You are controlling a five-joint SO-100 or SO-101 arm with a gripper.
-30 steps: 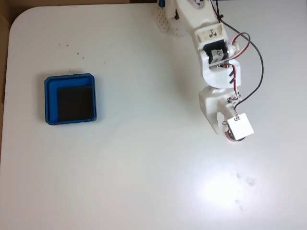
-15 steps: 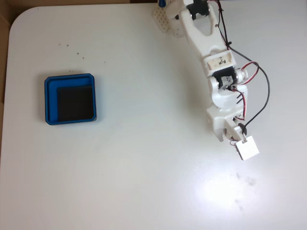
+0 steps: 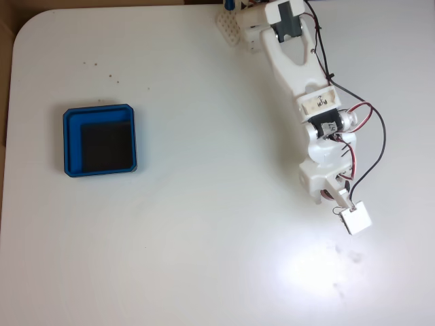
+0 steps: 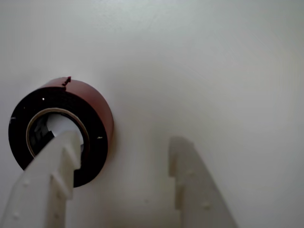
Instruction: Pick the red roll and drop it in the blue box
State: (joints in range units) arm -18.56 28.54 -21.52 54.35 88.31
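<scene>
The red roll [image 4: 90, 107] lies flat on the white counter [image 3: 204, 238], under the end of the arm, over toward the counter's right edge in the fixed view. In that view the arm partly covers it, but you can pick out some of the ring there. The wrist view shows it well: a round ring with a dark red side, a black top face and a hole in the middle.

The pincer [image 4: 121, 147] is only partly open and is not squeezing anything. One finger [image 4: 52, 175] hovers above the hole of the roll. The other finger [image 4: 194, 185] stands outside the roll, with a gap of bare counter between them. So the wall of the ring is still below the two fingers, not yet ready to be pinched.

The roll looks small and light, so it should be easy to lift. It looks stiff too, like a ring of tape, so a squeeze should not squash it. The side looks smooth and may be a bit slippery. A good place to hold it is across the ring's wall, one finger inside the hole and one on the red outside. It could slide away as the outer finger pushes in.

The blue box [image 3: 100, 140] sits far off, near the counter's left edge, with its black floor bare.
</scene>
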